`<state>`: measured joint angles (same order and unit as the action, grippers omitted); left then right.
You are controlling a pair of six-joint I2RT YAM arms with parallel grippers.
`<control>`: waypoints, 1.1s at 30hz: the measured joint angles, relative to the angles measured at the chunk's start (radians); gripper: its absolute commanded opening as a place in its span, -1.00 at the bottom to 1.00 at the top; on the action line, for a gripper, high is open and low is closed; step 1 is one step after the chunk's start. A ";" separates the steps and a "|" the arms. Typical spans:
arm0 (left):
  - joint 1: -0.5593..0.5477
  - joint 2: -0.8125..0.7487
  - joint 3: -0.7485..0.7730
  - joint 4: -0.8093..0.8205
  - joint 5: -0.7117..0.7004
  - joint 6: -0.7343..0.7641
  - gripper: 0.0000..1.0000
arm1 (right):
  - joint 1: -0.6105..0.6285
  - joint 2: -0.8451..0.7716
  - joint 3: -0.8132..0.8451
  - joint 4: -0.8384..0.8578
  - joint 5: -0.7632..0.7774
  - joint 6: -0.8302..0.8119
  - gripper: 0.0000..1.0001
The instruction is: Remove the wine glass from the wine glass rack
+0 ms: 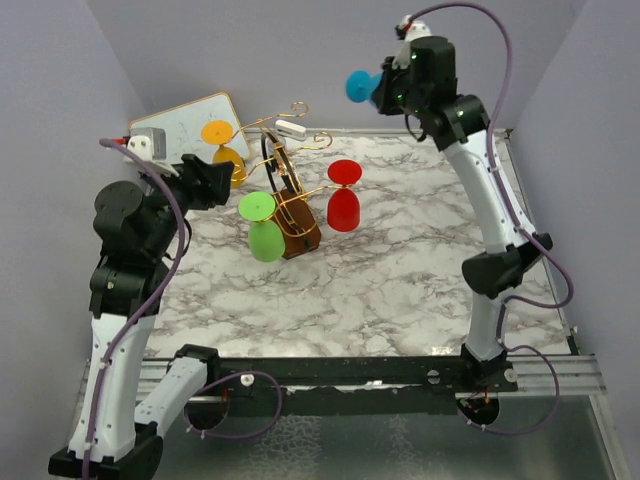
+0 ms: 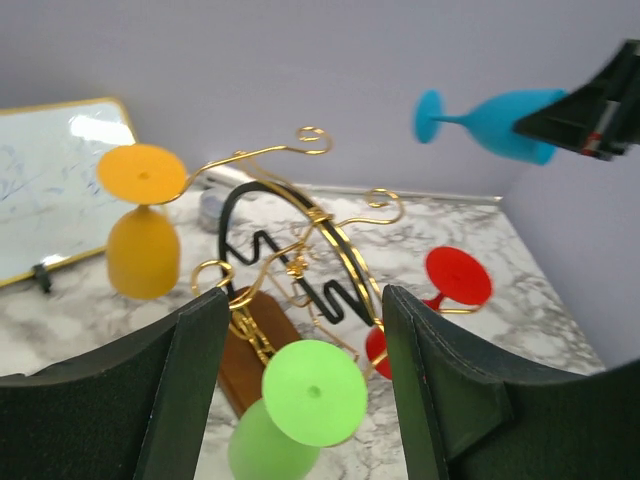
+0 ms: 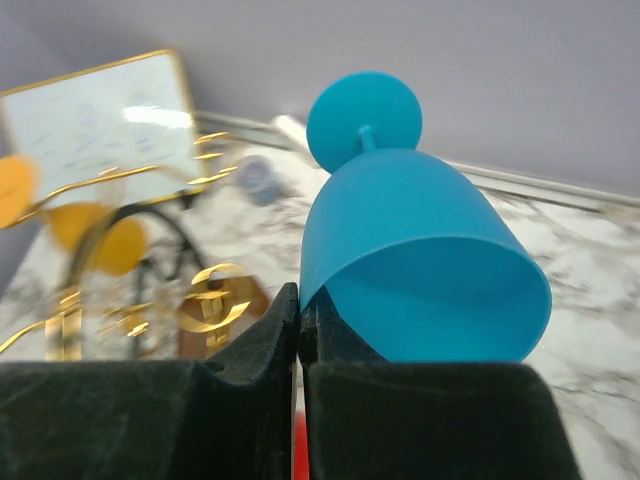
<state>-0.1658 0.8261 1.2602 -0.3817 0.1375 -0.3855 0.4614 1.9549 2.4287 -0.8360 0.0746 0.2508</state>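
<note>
I had a marble-patterned table [image 1: 400, 290] in front of me, closed in by plain lavender walls [image 1: 300, 50], with a white board [image 1: 190, 118] leaning at the back left corner. The rack [image 1: 290, 200] stood left of centre on its brown wooden block, gold arms curling out all round. Three glasses hung on it, bowls down: an orange glass [image 1: 225, 150] on the board side, a green glass [image 1: 263, 228] at the front, a red glass [image 1: 343, 198] on the right.

The right claw [image 3: 300, 310] was up high near the back wall, fingers pressed together on the rim of the blue glass [image 3: 420, 260], pinching the bowl's wall between them. That glass lay on its side in the air, foot pointing towards the left wall, well apart from the rack and well above the table.

The left claw [image 2: 305, 300] hovered just beside the rack on its left, fingers spread wide, holding nothing and touching nothing. Through its camera the green glass sat framed between the two fingers.
</note>
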 measured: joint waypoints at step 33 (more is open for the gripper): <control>0.314 0.633 0.288 -0.230 -0.111 -0.071 0.36 | -0.195 0.037 -0.330 -0.332 -0.010 0.013 -0.98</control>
<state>0.1478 1.4593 1.5478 -0.6117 0.0261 -0.4564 0.2661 1.9923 2.0987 -1.1679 0.0650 0.2642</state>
